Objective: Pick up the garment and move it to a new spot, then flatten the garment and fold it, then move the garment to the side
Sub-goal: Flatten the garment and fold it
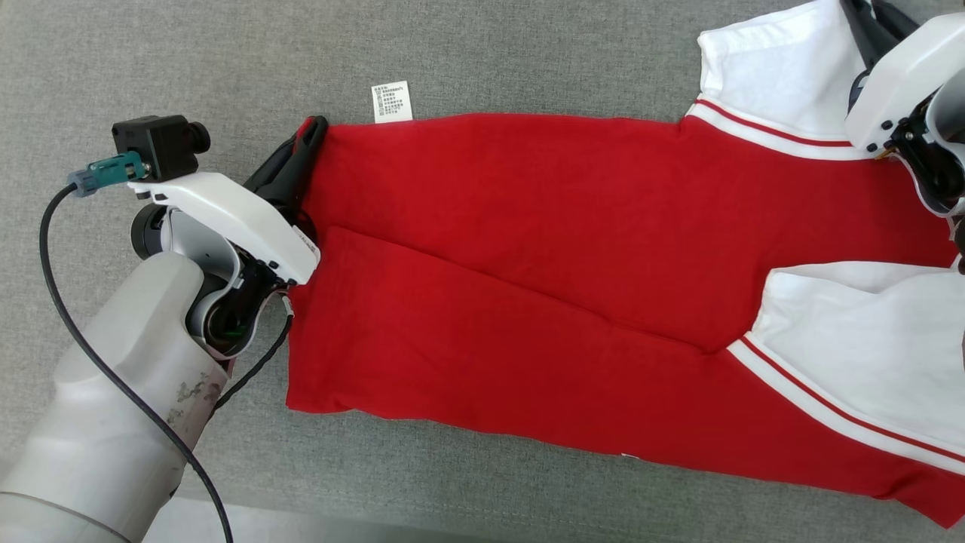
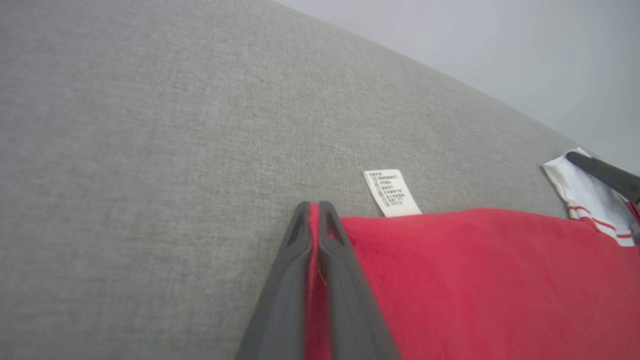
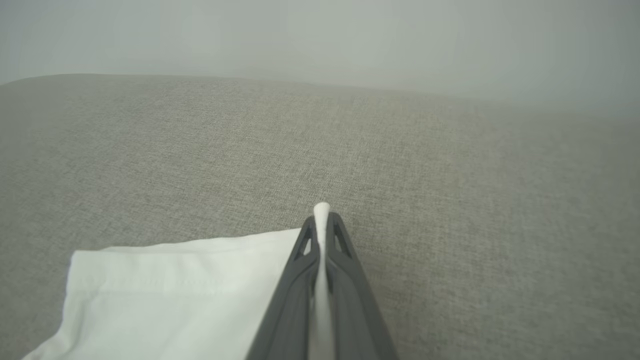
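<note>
You're looking at what seems to be a robot test bench: a grey woven cloth surface (image 1: 528, 45) runs out to a bare pale wall (image 3: 320, 35) at 12 o'clock. One garment (image 1: 528, 264) is spread flat on it, and a loose black cable (image 1: 43, 241) trails at 8 o'clock.

surface: grey woven fabric (image 1: 528, 45) | behind: plain pale wall (image 2: 500, 50) | near edge: pale strip (image 1: 339, 528), possibly floor | light: even
</note>
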`<state>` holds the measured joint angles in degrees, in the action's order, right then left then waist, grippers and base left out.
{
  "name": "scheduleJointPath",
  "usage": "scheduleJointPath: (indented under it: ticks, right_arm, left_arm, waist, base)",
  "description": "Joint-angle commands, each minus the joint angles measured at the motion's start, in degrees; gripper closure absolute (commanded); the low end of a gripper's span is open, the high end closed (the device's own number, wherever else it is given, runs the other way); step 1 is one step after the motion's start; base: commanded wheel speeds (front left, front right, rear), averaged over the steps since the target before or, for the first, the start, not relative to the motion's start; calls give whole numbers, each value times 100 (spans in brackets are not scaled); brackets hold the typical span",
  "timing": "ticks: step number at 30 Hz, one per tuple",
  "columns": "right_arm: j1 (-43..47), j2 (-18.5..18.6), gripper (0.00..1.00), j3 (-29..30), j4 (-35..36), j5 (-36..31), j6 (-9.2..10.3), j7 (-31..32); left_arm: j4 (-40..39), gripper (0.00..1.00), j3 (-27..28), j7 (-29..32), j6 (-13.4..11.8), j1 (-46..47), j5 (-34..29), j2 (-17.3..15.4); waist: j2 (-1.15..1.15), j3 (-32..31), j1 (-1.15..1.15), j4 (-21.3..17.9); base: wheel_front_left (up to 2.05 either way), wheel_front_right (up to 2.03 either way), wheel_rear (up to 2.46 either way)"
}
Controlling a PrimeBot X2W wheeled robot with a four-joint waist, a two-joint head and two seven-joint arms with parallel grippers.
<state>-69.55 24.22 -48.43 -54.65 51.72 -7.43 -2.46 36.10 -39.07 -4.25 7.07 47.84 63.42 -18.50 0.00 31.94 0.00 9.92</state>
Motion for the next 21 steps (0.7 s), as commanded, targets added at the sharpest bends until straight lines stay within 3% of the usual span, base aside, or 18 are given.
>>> scheduleJointPath:
  ticks: [1,21]
  right_arm:
    - [101,85,100,-16,167,146,-6,-151]
    - [308,580,100,-281,1128,638,-6,-920]
  left_arm:
    - [-99,100,149,-139,41,166,57,-273]
    - [-133,100,70,-901,42,206,-46,-520]
  waist:
    - [0,-16,0,-15]
    - [0,-287,0,-168]
  base:
    - [0,0,0]
    - [0,0,0]
